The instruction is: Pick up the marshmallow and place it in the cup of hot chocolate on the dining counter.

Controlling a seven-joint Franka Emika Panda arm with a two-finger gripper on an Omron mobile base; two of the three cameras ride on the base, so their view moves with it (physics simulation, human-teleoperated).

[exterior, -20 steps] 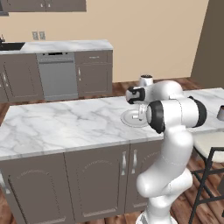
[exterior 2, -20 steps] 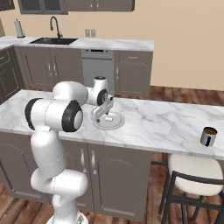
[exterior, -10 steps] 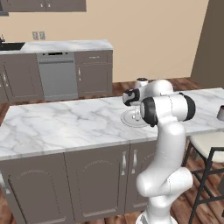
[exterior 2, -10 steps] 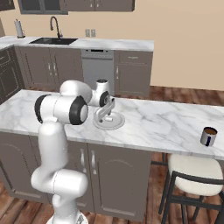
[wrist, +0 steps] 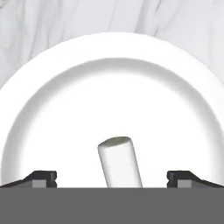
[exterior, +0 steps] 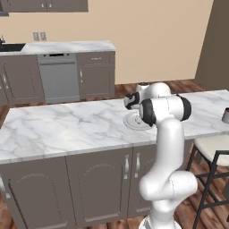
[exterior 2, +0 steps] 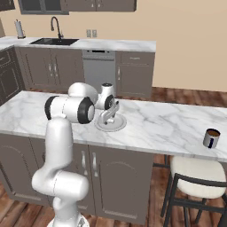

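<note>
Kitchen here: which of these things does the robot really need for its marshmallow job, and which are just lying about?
Needed:
- marshmallow, lying on the plate between the open gripper fingers
- cup of hot chocolate
- dining counter

Just there:
- stool
- dishwasher
- sink tap
- paper towel roll

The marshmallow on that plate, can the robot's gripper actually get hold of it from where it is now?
Probably yes. The gripper hangs open right over the plate, and the marshmallow lies between its fingertips with nothing else in the way.
</note>
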